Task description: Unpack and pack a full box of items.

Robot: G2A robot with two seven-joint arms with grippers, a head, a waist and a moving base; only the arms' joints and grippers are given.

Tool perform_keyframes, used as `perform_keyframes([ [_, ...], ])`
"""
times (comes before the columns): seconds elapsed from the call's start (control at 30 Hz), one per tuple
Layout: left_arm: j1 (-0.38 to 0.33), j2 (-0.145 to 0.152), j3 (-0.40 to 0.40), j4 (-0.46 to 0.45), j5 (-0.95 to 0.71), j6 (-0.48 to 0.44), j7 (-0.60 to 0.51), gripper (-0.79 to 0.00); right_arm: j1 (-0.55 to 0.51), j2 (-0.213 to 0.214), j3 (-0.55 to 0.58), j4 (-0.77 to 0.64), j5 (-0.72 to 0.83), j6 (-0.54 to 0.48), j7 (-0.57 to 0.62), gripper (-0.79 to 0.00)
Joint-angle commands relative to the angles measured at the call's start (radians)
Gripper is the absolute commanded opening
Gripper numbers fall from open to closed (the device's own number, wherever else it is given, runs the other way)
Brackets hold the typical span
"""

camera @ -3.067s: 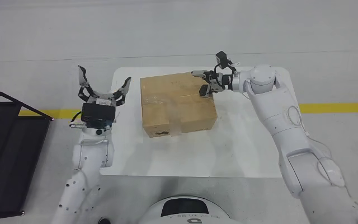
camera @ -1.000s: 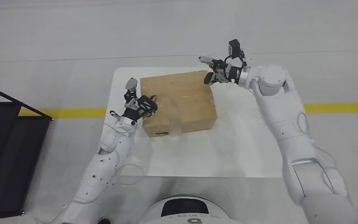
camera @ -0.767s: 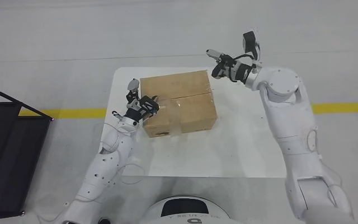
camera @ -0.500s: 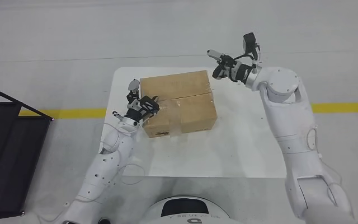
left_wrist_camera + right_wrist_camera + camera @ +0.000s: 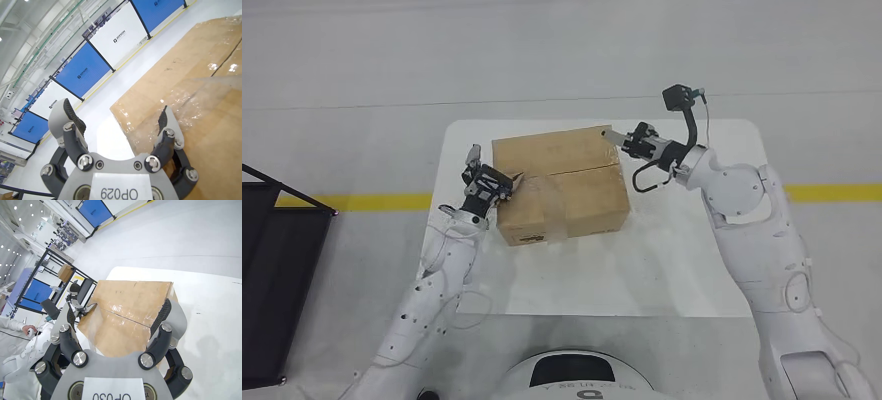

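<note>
A brown cardboard box (image 5: 557, 185), its top seam sealed with clear tape, stands closed on the white table (image 5: 682, 260). My left gripper (image 5: 492, 172) is open at the box's left end. In the left wrist view this gripper (image 5: 115, 113) straddles a taped corner of the box (image 5: 189, 98), and a loose edge of tape (image 5: 217, 80) stands up from the top. My right gripper (image 5: 627, 155) is open at the box's far right corner. In the right wrist view the gripper (image 5: 116, 313) frames the box (image 5: 128, 306), with the left gripper (image 5: 83, 309) at the opposite end.
A black rack (image 5: 272, 270) stands on the floor left of the table. A yellow line (image 5: 832, 192) runs across the floor. Bare table surface lies in front of the box and to its right (image 5: 692, 200).
The left arm came in from beyond the table's left edge to the box's left end. The right gripper drew away past the far right corner, then returned to the box's right end.
</note>
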Motion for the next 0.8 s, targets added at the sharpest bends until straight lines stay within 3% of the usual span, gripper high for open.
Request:
perform_keyframes([
  [0.0,-0.005,0.002,0.002,0.003,0.031,-0.019,-0.023,0.0,0.0,0.0,0.0,0.0,0.001,0.0,0.0,0.0],
  [0.27,-0.075,-0.001,0.051,-0.005,0.117,-0.107,-0.112,0.0,0.0,0.0,0.0,0.0,0.001,0.0,0.0,0.0],
  [0.77,-0.181,-0.022,0.159,-0.013,0.182,-0.176,-0.184,0.0,0.0,0.0,0.0,0.0,0.001,0.0,0.0,0.0],
])
